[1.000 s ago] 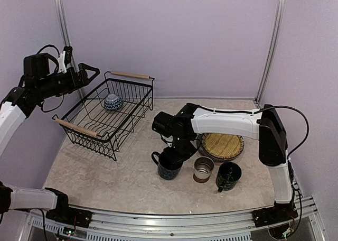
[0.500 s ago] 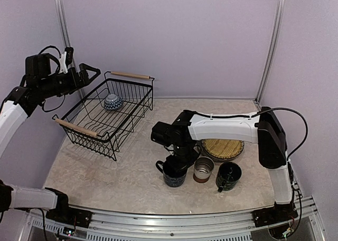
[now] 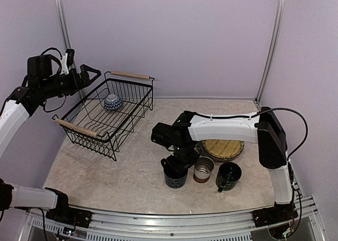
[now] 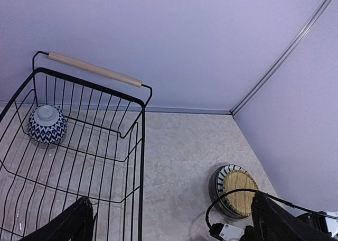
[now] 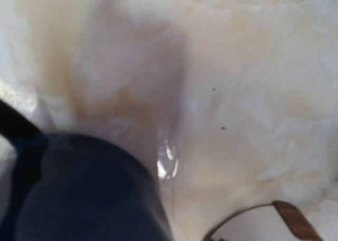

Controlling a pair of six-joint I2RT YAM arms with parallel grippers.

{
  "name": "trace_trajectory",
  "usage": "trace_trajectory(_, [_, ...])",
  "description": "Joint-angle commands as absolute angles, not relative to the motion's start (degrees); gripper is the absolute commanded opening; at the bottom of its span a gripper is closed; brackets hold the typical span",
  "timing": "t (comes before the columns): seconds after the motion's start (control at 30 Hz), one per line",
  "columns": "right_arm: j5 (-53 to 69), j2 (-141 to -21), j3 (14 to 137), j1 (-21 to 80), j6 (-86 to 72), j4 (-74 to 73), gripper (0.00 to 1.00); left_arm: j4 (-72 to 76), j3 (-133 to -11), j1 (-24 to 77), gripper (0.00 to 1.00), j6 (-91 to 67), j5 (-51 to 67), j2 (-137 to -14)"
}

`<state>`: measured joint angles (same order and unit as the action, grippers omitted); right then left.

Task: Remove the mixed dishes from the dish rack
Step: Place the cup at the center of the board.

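Note:
The dish rack (image 3: 108,117) stands at the left with a blue-and-white patterned bowl (image 3: 112,101) upside down at its far end. My left gripper (image 3: 88,74) hangs open high above the rack's near left part. In the left wrist view the rack (image 4: 90,146), the bowl (image 4: 46,123) and the plate stack (image 4: 236,191) show. My right gripper (image 3: 178,164) sits on the rim of the dark blue mug (image 3: 174,176), which stands on the table. Its jaws are hidden. The mug (image 5: 79,198) fills the right wrist view's lower left as a blur.
A grey brown-based cup (image 3: 203,168) and a dark green mug (image 3: 228,176) stand right of the blue mug. The plate stack topped by the straw plate (image 3: 223,145) lies behind them. The cup's rim (image 5: 274,220) shows beside the blue mug.
The right arm has carried the dark blue mug nearer and slightly right, down next to the grey cup. The left arm has barely moved.

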<state>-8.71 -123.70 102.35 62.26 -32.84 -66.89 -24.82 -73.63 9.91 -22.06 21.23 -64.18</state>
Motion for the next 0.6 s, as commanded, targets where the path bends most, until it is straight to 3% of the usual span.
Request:
trace_trajectory(0.0, [-9.94,-120.29,101.74,63.14,-33.85,-66.39,0.42,-23.92,-73.14,9.07,0.99,-22.46,22.31,-65.41])
trace_trajectory(0.3, [-12.54,-115.21,99.98,63.62,-35.65,-64.33,0.68,-23.65,-72.91,8.13,0.99,-22.89,22.81,-67.44])
trace_trajectory(0.57, [-14.06,-109.28,95.75,63.68,-36.32,-57.22,0.79,-23.95,-72.77,7.23,0.99,-22.40,21.55,-70.03])
